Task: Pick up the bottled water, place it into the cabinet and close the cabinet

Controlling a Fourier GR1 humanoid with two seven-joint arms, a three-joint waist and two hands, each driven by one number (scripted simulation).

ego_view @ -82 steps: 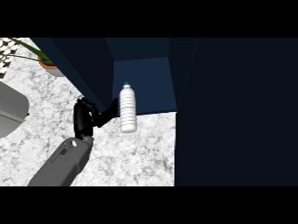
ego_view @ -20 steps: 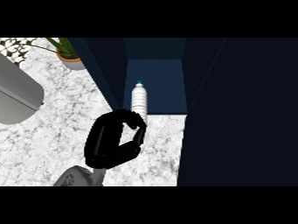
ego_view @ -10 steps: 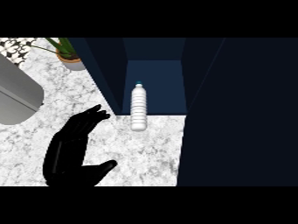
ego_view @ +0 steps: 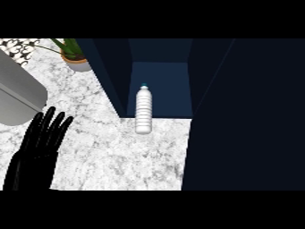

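The water bottle (ego_view: 143, 111), white with a teal cap, stands upright at the mouth of the dark blue cabinet (ego_view: 160, 76). Its base shows against the marble counter (ego_view: 115, 156) and its cap against the cabinet's open inside. My left hand (ego_view: 39, 145) is at the lower left, open, fingers straight and pointing away from me. It is well apart from the bottle, to the bottle's left, and holds nothing. My right hand shows nowhere in the head view.
A large dark panel (ego_view: 254, 116) fills the right side beside the cabinet opening. A potted plant (ego_view: 74, 54) stands at the back left. A big grey rounded object (ego_view: 8, 91) lies at the far left, just beyond my left hand.
My left hand, open with fingers slightly bent and nearer the bottle one second ago, has straightened and drawn back to the lower left. The bottle stays upright at the cabinet's mouth.
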